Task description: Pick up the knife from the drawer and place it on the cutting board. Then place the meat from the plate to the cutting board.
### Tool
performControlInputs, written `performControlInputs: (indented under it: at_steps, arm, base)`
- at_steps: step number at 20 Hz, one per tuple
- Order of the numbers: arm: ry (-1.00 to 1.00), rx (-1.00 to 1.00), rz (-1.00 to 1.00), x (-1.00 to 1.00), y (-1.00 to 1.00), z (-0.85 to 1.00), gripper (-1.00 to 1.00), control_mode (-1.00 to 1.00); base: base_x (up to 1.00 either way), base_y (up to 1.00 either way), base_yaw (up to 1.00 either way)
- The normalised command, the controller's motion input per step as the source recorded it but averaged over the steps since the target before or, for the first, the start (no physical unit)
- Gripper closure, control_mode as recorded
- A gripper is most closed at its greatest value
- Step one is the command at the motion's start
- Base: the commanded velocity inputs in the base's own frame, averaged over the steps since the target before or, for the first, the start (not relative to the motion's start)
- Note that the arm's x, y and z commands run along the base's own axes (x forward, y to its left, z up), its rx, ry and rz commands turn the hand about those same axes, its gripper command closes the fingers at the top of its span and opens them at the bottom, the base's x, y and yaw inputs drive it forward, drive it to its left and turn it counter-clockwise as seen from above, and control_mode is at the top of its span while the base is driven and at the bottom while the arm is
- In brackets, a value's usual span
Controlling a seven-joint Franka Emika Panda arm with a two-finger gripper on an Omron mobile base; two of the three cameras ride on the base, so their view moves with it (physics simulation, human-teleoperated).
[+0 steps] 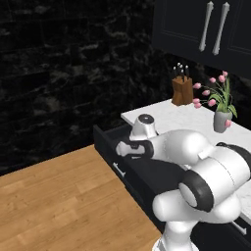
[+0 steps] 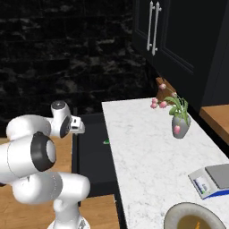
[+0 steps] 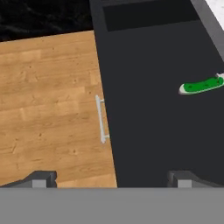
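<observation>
Fingers spread wide and empty straddle the drawer front; descending here risks striking its edge (the green-handled knife lies well aside).

Left base cam: behind-left of arm, looking forward and down at drawer and counter. Right base cam: behind-right, same two, counter nearer. Hand cam: close, straight down into drawer, over its handle.

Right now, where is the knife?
The knife lies flat inside the open drawer, at the right of the hand view, on the side away from the silver bar handle.
</observation>
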Motion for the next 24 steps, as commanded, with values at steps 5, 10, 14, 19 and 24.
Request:
performControlInputs:
  at_steps: [5, 10, 14, 19, 24]
  arm:
    - [0.09, 0.00, 0.00, 0.30, 0.04, -0.22, -1.00, -1.00]
    - [0.10, 0.00, 0.02, 0.19, 0.00, -0.22, -1.00, -1.00]
    - [0.04, 0.00, 0.01, 0.05, 0.00, -0.25, -1.00, -1.00]
    - [0.07, 0.00, 0.00, 0.10, 0.00, -0.30, -1.00, -1.00]
    - [0.07, 0.00, 0.00, 0.20, 0.00, -0.29, -1.00, -1.00]
  base:
    - [0.00, 0.00, 0.00]
    - [0.00, 0.00, 0.00]
    - [0.00, 0.00, 0.00]
    - [0.00, 0.00, 0.00]
    - [0.00, 0.00, 0.00]
